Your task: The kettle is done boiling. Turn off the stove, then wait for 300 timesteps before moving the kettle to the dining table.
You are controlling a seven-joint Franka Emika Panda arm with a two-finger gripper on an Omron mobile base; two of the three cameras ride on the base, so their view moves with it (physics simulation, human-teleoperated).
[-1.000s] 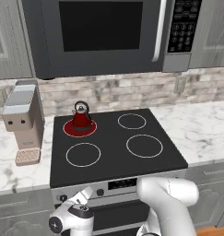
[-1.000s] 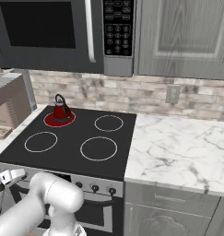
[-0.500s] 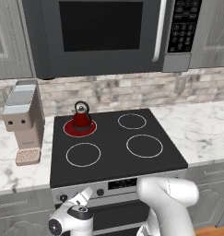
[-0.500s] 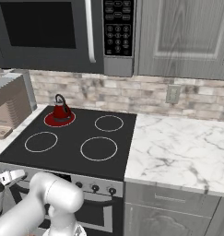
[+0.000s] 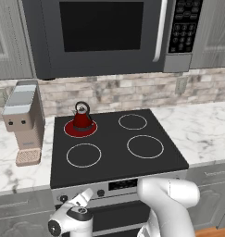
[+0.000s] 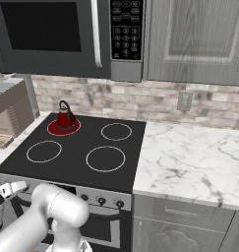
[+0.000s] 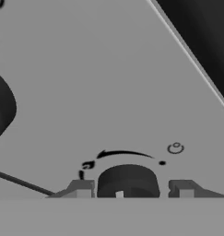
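two-finger gripper [image 7: 132, 191] pressed close to the silver front panel of the black glass-top stove [image 5: 116, 148], dark round knob [image 7: 127, 180] between its fingertips, jaws half spread; contact unclear. small red conical kettle [image 5: 82, 117] sits well beyond, on the glowing red rear-left burner [image 5: 80, 129].

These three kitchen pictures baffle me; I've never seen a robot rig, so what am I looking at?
The white arm with dark joints is a robot on a driving base. Two cameras sit behind it, left and right, looking over the black glass-top stove. A small red conical kettle stands on the glowing red back-left burner; a beige boxy coffee machine stands on the white marble counter beside it. The grey close-up comes from a camera on the hand: the gripper has a dark round stove knob between its fingertips on the silver front panel. Whether they grip it I cannot tell.
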